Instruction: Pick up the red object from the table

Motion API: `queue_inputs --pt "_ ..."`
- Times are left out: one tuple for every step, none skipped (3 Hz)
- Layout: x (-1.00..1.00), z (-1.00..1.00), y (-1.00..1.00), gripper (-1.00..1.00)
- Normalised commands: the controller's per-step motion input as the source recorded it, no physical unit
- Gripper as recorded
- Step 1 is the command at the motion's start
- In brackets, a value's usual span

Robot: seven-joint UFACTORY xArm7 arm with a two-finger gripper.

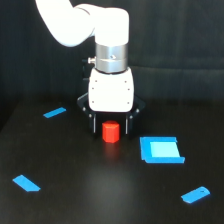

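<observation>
1. While the gripper (110, 129) straddles the red object (110, 132) on the table (100, 190), I read its fingers as spread, not clamped.
2. I'd centre on the block and close squarely before lifting; the blue square (161, 149) lies beside the block, on the exterior view's right.

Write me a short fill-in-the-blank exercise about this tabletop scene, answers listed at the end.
1. The red object sits between the fingers of the ____.
2. The flat pieces scattered on the table are colored ____.
3. The largest blue piece lies on the exterior view's ____ of the red object.

Answers: gripper; blue; right
</observation>
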Motion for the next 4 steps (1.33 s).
queue_inputs --pt "0.0 -0.02 -0.12 -1.0" --pt "0.0 0.13 -0.18 -0.87" --pt "0.04 0.2 -0.23 -1.0" --pt "0.02 0.2 -0.19 -1.0"
